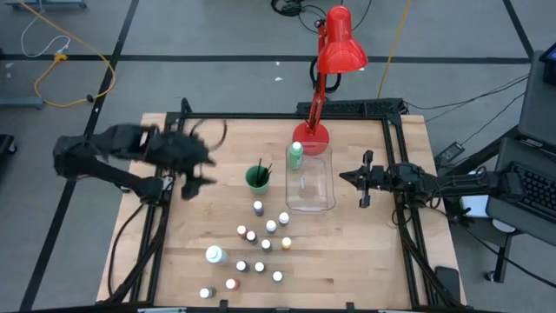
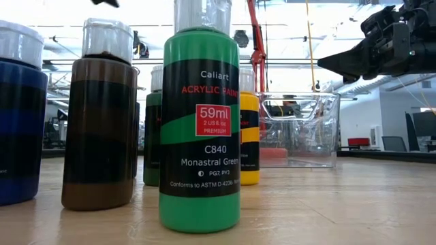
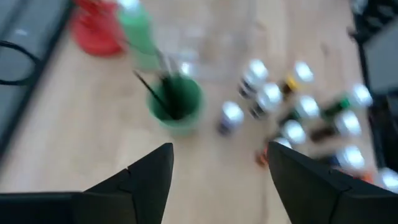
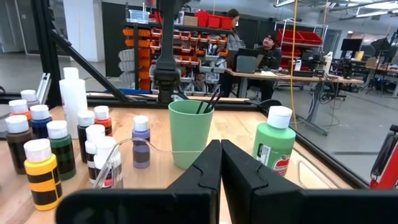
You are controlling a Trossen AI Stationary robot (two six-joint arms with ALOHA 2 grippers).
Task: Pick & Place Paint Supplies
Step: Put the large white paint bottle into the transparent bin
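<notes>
Dark brushes (image 1: 261, 169) in green cup (image 1: 257, 179), near spread, empty left claw (image 1: 196, 178).

Upright white-capped paint bottles (image 1: 261, 248) clustered; brushes (image 1: 261, 171) in cup (image 1: 257, 179).

Evenly and brightly lit from overhead throughout; only soft, short shadows under the paint bottles (image 1: 258, 209) on the worktop (image 1: 347, 252). Heavily motion-blurred at the left wrist, with the green cup (image 3: 176, 104) and bottle caps smeared. Backlit and washed out by ceiling lights at worktop level, yet sharp on the nearest green bottle (image 2: 200, 129). Crisp at the right wrist.
</notes>
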